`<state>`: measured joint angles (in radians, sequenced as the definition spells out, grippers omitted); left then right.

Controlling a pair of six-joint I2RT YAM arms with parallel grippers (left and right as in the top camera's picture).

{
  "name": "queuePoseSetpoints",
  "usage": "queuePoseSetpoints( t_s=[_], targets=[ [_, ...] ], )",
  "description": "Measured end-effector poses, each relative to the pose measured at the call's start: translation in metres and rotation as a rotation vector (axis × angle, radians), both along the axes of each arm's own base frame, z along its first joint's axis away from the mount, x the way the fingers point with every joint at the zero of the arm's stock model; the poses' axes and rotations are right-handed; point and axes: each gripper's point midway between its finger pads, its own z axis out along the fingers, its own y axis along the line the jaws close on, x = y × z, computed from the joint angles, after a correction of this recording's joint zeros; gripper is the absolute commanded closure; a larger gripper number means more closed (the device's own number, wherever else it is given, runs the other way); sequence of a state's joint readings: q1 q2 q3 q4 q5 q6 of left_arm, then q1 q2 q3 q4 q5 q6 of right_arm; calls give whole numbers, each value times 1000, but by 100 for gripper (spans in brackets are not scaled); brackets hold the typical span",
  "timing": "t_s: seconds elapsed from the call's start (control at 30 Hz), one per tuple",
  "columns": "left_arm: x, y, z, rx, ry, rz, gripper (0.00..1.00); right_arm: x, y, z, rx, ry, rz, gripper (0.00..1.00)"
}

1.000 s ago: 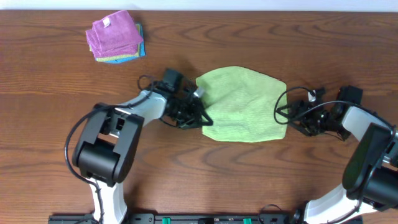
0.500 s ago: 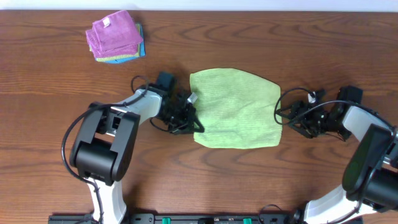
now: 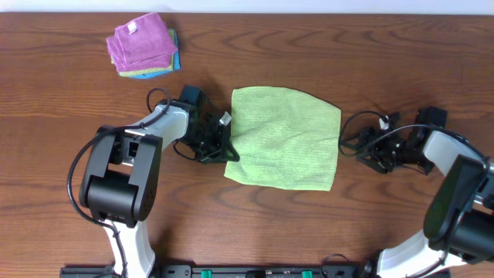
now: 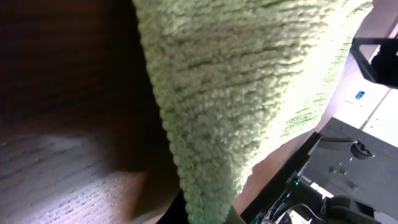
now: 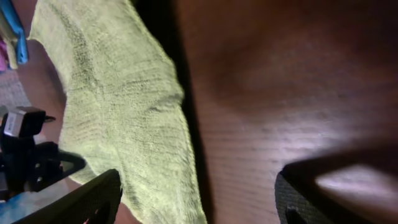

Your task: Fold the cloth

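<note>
While clamped on the cloth (image 3: 285, 139) edge, left jaws — right jaws apart, opposite edge free.

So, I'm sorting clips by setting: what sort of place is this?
Likely a robotics lab bench: a wooden table, a left arm and right arm mounted at its near edge, one green cloth laid out, spare folded cloths stacked aside.

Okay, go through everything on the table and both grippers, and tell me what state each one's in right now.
Lime-green square microfibre cloth: spread open, unfolded, left edge pinched.
Left gripper: shut on the cloth's left edge.
Right gripper: open, beside the cloth's right edge, holding nothing.
Purple cloth with white tag: folded, topping a stack.
Blue cloth: folded under it, only edges showing.
</note>
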<state>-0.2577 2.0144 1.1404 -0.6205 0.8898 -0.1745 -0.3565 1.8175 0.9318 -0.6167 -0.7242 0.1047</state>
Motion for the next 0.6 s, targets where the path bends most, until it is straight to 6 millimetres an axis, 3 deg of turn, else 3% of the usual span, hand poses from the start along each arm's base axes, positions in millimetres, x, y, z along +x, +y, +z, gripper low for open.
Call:
queuePoseSetpoints(
  t_s=[0.17,0.37,0.6],
  targets=[
    [-8,2,0,14,38,-5,94,16,9,0,-31,-57,20,19],
    [-20,9,-3,61,79,-26,94,20,18,0,-50,-64,44,20],
    [-21,10,-5,71,67,-38,94,-1,35,-2,-57,45,93,21]
  ],
)
